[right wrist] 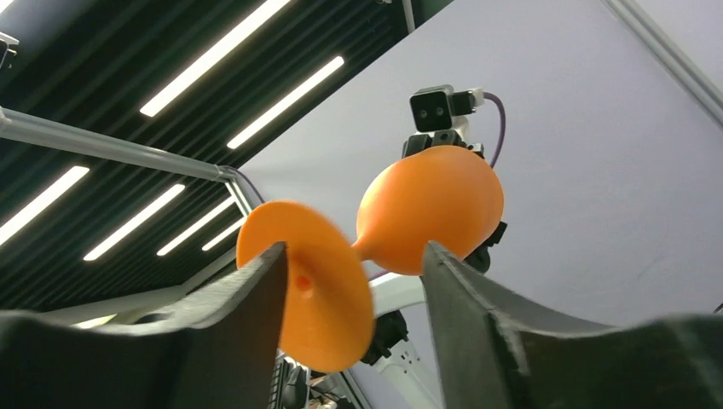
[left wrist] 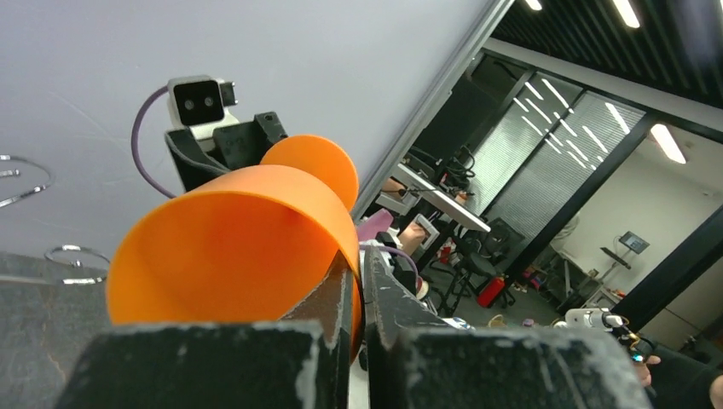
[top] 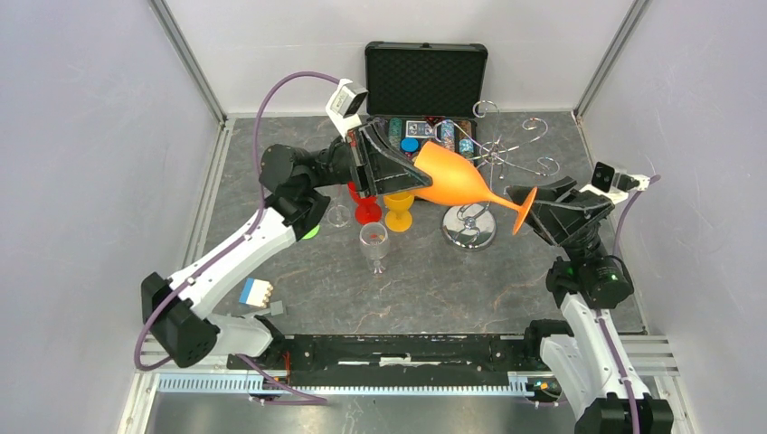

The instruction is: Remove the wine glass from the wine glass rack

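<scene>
Holding the orange wine glass (top: 457, 181) sideways in the air here, bowl toward my left arm and foot toward my right. From overhead it crosses over the shiny base of the wine glass rack (top: 470, 233), and it looks to be off the hooks. My left fingers (left wrist: 388, 315) are pinching the bowl's wall right at the rim. My right fingers (right wrist: 477, 298) are spread with the foot sitting between them, not clamped as far as I can tell. To do this bit well I'd hold the rim pinch firm but gentle, carry the glass level away from the curled hooks, then lower it onto a bare patch of worktop (top: 452, 289). Only the overhead view shows more of the rack than a few hooks. The wrist views mostly stare up at wall and ceiling, but they show the actual grip, which overhead gets lost behind black plastic.
</scene>
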`<state>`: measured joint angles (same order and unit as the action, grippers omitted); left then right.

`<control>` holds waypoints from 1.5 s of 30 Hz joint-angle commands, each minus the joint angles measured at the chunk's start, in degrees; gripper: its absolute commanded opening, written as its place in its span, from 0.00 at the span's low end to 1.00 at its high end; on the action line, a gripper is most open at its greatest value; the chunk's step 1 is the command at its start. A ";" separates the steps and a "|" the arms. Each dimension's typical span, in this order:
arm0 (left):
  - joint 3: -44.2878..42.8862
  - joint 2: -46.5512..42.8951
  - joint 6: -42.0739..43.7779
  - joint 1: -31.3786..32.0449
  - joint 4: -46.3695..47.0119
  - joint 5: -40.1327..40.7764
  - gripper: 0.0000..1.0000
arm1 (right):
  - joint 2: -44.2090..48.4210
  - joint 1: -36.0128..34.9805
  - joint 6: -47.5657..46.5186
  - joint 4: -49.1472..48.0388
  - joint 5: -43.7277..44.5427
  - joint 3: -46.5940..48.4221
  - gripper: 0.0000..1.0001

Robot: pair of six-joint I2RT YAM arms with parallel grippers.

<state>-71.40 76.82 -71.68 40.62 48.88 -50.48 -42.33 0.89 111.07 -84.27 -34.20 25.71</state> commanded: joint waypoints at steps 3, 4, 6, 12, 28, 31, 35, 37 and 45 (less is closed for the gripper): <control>-2.55 -9.60 22.77 0.34 -22.82 5.63 0.02 | 0.77 0.10 -4.60 -3.72 -1.70 0.56 0.74; -2.93 -11.03 25.70 0.31 -26.92 7.66 0.02 | 0.95 0.10 -5.36 -2.78 -1.92 0.78 0.77; -3.28 -13.87 31.80 0.27 -33.12 13.24 0.02 | 1.49 0.13 -6.96 -0.97 -2.31 1.15 0.80; -4.20 -20.99 44.86 0.25 -49.17 32.65 0.02 | 2.58 0.12 -11.72 4.80 -3.62 2.30 0.83; -8.15 -31.59 64.30 0.34 -97.78 66.33 0.02 | 5.52 0.09 -31.03 23.75 -7.73 9.98 0.85; -10.92 -29.01 65.43 0.34 -105.85 63.39 0.02 | 6.65 0.13 -35.21 28.78 -7.63 10.88 0.87; -11.30 -24.87 65.32 0.33 -111.25 60.29 0.02 | 8.44 0.10 -41.56 37.09 -6.21 11.83 0.87; -10.61 -22.61 65.31 0.34 -112.44 59.39 0.02 | 8.94 0.13 -43.82 40.48 -5.65 12.75 0.88; -6.77 -13.01 63.77 0.34 -112.10 58.83 0.02 | 9.83 0.14 -50.76 50.60 -4.88 16.11 0.88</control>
<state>-79.83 60.93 -9.28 40.95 -62.70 9.78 -33.41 0.86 65.98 -39.92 -40.07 38.68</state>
